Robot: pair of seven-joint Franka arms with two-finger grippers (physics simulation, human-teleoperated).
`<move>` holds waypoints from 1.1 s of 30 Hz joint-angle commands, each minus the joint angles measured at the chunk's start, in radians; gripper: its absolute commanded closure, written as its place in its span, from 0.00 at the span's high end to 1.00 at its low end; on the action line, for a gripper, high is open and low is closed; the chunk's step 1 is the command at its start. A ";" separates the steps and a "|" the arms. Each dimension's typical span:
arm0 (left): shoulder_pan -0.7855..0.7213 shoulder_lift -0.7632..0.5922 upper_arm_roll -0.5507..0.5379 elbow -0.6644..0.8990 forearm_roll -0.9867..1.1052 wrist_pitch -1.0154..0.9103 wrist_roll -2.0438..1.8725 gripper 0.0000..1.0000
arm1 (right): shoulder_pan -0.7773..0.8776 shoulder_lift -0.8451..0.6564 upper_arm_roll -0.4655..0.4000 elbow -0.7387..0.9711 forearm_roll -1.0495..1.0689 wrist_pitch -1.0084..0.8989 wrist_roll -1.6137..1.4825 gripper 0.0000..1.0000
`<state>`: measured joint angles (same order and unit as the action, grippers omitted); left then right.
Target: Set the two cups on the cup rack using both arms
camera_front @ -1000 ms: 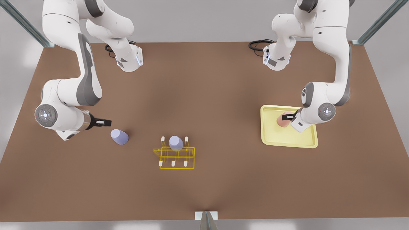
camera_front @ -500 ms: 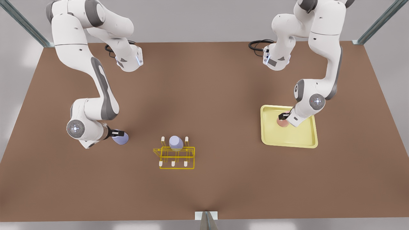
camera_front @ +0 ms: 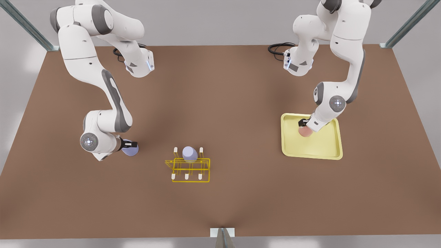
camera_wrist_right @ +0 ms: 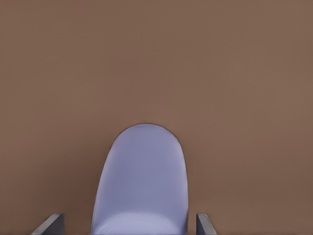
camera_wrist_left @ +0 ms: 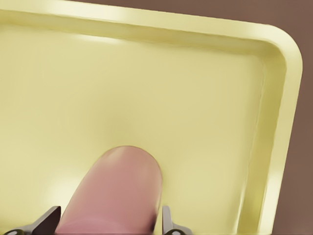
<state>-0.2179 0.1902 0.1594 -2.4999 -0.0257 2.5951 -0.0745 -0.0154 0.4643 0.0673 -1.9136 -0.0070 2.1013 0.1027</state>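
Below me the brown tabletop (camera_front: 241, 103) spreads wide and matte. A pale yellow tray (camera_front: 327, 148), flat with a raised rim and rounded corners, lies flat on it toward the front view's right. Black cables (camera_front: 277, 48) coil at the far edge of the tabletop, and another dark loop (camera_front: 119, 52) sits near the far edge on the front view's left. Grey metal struts (camera_front: 26, 26) slant up at the far corners, with one more strut (camera_front: 223, 237) at the near edge, middle.
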 commanded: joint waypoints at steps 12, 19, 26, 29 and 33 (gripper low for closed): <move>-0.003 -0.003 0.000 -0.020 -0.003 0.085 -0.008 0.95 | -0.008 0.008 0.000 -0.091 -0.002 0.172 -0.043 1.00; -0.003 -0.001 0.000 -0.020 -0.003 0.083 -0.010 0.88 | -0.009 0.016 0.000 -0.093 -0.002 0.172 -0.043 1.00; -0.003 -0.001 0.000 -0.019 -0.005 0.083 -0.010 0.86 | -0.009 0.014 0.000 -0.090 -0.002 0.169 -0.057 0.92; -0.001 -0.001 0.000 -0.016 -0.005 0.083 -0.010 0.85 | -0.009 0.013 0.000 -0.087 -0.002 0.164 -0.057 0.83; -0.001 -0.003 0.000 -0.013 -0.005 0.083 -0.010 0.85 | -0.009 0.007 0.002 -0.084 -0.002 0.158 -0.057 0.81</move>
<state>-0.2193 0.1871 0.1594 -2.5126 -0.0308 2.6790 -0.0795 -0.0246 0.4727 0.0683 -1.9982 -0.0066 2.2661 0.0598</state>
